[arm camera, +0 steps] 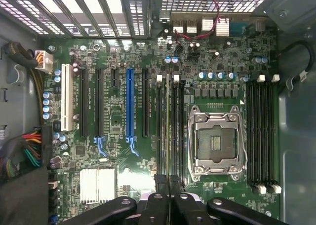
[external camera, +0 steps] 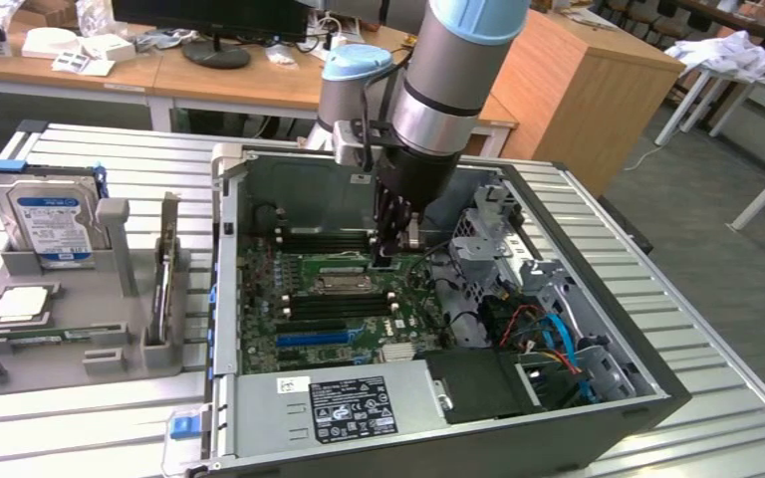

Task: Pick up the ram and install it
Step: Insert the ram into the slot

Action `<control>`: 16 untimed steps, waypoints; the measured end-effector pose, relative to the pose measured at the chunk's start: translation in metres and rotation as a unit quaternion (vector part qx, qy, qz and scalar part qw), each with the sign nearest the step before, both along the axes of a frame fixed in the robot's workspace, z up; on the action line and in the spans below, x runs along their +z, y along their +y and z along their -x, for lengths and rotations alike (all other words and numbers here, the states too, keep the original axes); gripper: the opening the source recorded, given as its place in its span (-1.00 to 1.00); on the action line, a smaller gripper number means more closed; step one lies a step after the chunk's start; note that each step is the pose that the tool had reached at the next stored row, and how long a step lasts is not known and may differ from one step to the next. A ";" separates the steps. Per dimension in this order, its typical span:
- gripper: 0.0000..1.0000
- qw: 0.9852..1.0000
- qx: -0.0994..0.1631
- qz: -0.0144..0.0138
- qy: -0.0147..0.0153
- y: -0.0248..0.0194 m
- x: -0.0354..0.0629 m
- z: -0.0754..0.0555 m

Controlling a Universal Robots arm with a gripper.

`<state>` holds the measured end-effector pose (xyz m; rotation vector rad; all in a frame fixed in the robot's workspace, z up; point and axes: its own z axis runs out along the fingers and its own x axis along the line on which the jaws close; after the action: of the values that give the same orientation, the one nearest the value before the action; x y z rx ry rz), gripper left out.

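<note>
Here's the table (external camera: pixel 104 149), and on it, at the exterior view's left, a tray (external camera: pixel 91 329): the hard drive (external camera: pixel 48 214) stands at its far end, the processor chip (external camera: pixel 21 304) lies flat nearer to us. Just right of the tray lies the open case (external camera: pixel 622 393), with the motherboard (external camera: pixel 296 334) on its floor and the power supply (external camera: pixel 350 406) along the near wall. The gripper (external camera: pixel 389 257) hangs inside, above the board (well in from the walls). The ram (arm camera: pixel 168 126) stands on edge between its fingertips, over the memory slots between the socket (arm camera: pixel 216 143) and the expansion slots (arm camera: pixel 129 106). A desk (external camera: pixel 223 85) sits beyond.
</note>
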<state>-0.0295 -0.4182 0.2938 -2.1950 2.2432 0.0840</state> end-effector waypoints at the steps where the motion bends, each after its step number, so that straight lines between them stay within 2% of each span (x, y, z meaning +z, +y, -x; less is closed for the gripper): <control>1: -0.76 1.000 0.000 0.000 0.000 0.0000 -0.0011 0.000; 7: -0.76 1.000 -0.002 0.000 -0.001 0.0000 -0.0095 0.000; 16: -0.76 1.000 -0.002 0.000 -0.001 0.0000 -0.0164 0.000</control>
<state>-0.0299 -0.4182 0.2773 -2.1891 2.2473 0.0819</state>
